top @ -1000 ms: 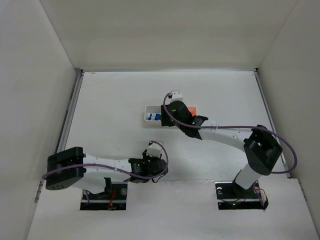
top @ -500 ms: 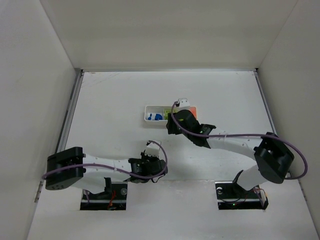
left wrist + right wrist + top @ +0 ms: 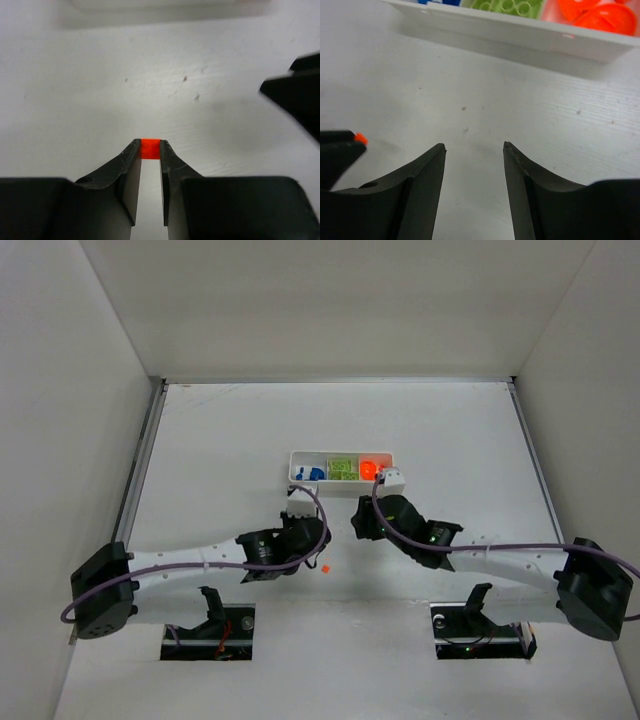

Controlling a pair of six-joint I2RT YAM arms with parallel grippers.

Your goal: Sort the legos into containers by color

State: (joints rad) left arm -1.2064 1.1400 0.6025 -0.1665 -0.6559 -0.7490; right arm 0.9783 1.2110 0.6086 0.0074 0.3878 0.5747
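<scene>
**Orange piece in left gripper – right gripper empty**

The left gripper [image 3: 150, 146] is closed to a narrow gap on one orange lego [image 3: 150, 149], which is pinched at the very tips of its two fingers. The piece is tiny, bright orange and blocky. Its visible face is a plain flat rectangle that fills the gap from one finger to the other. It is held low over the table [image 3: 220, 460], on the near side of the tray [image 3: 510, 31] and well apart from it, roughly in line with the left compartment. It does not touch the surface.

The right gripper [image 3: 474, 145] is near the held piece, to its right. Its jaws are wide apart with nothing between them, and it points toward the tray's near wall.

Tray contents, left to right — blue pieces [image 3: 308, 474], lime green pieces [image 3: 342, 468] with round studs on top, and orange pieces [image 3: 375, 467] of rounded form. Each colour lies in its own compartment.
</scene>
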